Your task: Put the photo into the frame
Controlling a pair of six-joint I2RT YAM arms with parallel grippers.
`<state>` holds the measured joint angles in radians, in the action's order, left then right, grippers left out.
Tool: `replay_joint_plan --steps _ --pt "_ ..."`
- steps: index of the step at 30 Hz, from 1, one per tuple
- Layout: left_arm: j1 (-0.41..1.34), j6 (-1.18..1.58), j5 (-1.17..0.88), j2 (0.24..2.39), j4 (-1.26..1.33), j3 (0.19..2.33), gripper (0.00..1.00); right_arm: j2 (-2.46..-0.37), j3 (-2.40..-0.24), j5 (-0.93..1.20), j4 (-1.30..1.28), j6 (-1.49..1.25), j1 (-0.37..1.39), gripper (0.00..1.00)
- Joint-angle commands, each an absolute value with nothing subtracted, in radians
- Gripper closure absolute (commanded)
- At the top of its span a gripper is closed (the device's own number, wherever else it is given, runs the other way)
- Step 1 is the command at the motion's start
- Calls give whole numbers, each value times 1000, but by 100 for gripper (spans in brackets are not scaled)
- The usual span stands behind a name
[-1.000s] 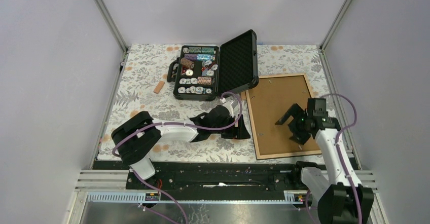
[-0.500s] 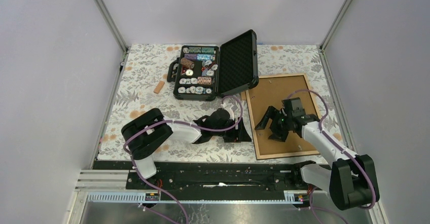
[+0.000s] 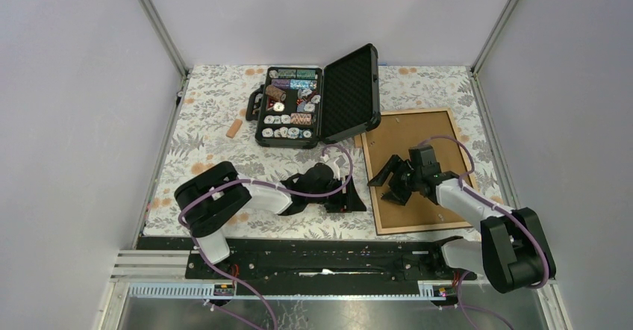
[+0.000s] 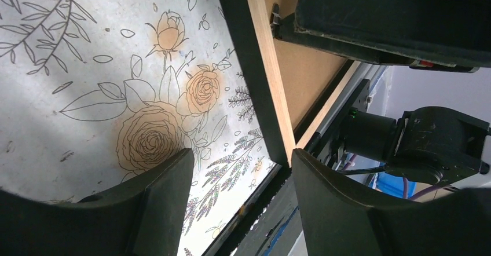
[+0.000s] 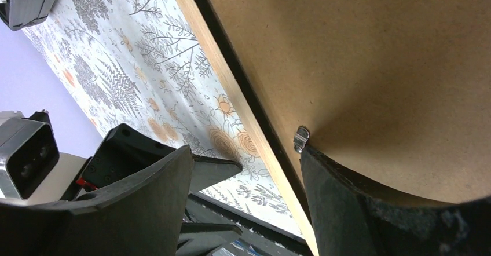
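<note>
- Black fingers of right gripper (image 5: 246, 157) stand spread, nothing pinched. They straddle the left rail of the frame (image 5: 228, 85): one tip over the cloth (image 5: 145, 47) outside it, the other down at the backing board (image 5: 376, 53).
- Metal tab (image 5: 300, 137) sits just beside that inner tip; contact I can't confirm. My read: the tip is parked there to swing the tab off the board.
- Across the rail, left gripper (image 4: 240, 166) is likewise spread and empty, low over the cloth. The rail runs just off its right finger, apart from it. Probably staged as a stop so the frame can't slide while the other one works the tab.
- The two grippers face each other over that rail, close, not touching as far as the top view shows.
- Under the right tool the frame lies flat, back up: light wood rim, black outer edge, board inside. Makes sense, since a print loads from the back, so tabs and board come first.
- No photo visible in any view. Can't tell if it's under the board or out of shot.
- Step, as judged: early, opening the back; board sits flush.
- Risk: small tab, blunt tip. A slip could scrape the board or shove the frame toward the left tool.
- Beyond both tips, well apart: open chip case (image 3: 298, 106), lid up near the frame's far corner; tan stub (image 3: 234, 128) past the case. Neither matters here.
</note>
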<state>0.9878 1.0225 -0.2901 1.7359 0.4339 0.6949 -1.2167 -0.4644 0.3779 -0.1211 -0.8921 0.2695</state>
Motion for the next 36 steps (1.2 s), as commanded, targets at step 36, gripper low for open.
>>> replay_joint_plan --steps 36 --pt "983 1045 -255 1741 518 651 38 -1438 -572 158 -140 -680 454 36"
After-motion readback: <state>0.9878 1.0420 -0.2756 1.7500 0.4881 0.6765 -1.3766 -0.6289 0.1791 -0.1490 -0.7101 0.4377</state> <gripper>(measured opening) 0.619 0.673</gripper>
